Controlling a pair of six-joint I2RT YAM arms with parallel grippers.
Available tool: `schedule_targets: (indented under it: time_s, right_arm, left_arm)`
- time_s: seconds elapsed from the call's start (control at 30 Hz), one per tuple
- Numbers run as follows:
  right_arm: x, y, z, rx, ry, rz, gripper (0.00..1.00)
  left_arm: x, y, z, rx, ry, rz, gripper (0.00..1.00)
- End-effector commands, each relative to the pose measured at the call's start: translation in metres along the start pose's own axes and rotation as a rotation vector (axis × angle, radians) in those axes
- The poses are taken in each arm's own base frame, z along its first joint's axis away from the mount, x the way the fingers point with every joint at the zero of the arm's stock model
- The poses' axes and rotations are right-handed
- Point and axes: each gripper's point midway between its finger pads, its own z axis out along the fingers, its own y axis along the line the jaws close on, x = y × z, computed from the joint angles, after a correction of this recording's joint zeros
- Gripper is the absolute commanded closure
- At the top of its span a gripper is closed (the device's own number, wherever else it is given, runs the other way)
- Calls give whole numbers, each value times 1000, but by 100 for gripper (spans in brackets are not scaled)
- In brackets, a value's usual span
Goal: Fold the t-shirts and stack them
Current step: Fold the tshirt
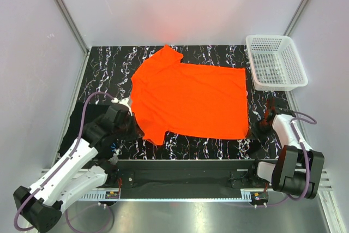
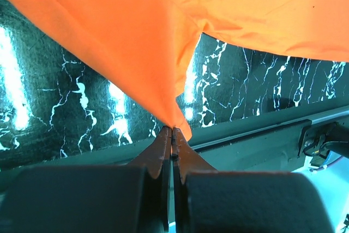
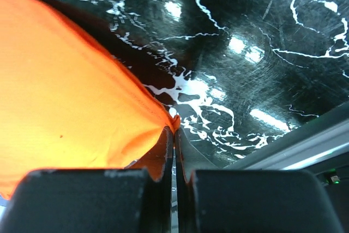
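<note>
**Q:** Biggest thing first, what do I log?

**Op:** Marbled mat (image 1: 109, 69), black with white veins, covering the table in my top view. Lying flat on it, roughly centre, is the orange-red t-shirt (image 1: 191, 99).

**Q:** Which way does it point?

**Op:** The long axis runs left-right across the mat. The neck end is toward my left arm and the straight hem is toward the right, on the basket side. One sleeve sticks out toward the far edge and the other toward the near edge. It's spread open, not folded.

**Q:** Basket?

**Op:** White mesh basket (image 1: 279, 86) at the far right corner, on the mat. It's apart from the shirt and not touching it.

**Q:** Arms?

**Op:** Both are reaching in from the near edge, one at each near end of the shirt. My left gripper (image 2: 172, 130) is at the neck-end side by the near sleeve. Its jaws are pinched together with no gap I can see, and cloth is caught between the tips. On the left wrist view the fabric pulls up into a cone from that pinch, lifted off the mat.

**Q:** Right one?

**Op:** My right gripper (image 3: 174, 129) is at the near hem corner. Its jaws are pressed together the same way, clamped on the very corner of the orange cloth. The hem edge runs away up-left from the tips, with bare mat to the right of it.
</note>
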Motion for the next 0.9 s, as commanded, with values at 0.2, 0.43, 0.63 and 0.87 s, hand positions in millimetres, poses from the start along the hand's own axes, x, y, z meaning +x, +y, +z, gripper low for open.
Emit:
schedule_targets:
  time_s: [0.2, 0.43, 0.63, 0.87]
  right_arm:
    - [-22, 6, -16, 10, -71, -97, 100]
    - [-49, 35, -19, -3, -88, -173, 100]
    - [-72, 66, -18, -28, -79, -236, 100]
    - [-87, 92, -13, -68, -63, -294, 100]
  left_arm:
    - [-40, -25, -18, 18, -93, 46, 100]
    - [-79, -42, 6, -24, -89, 84, 100]
    - [-133, -47, 20, -83, -148, 87, 100]
    - [-189, -41, 27, -122, -195, 41, 100]
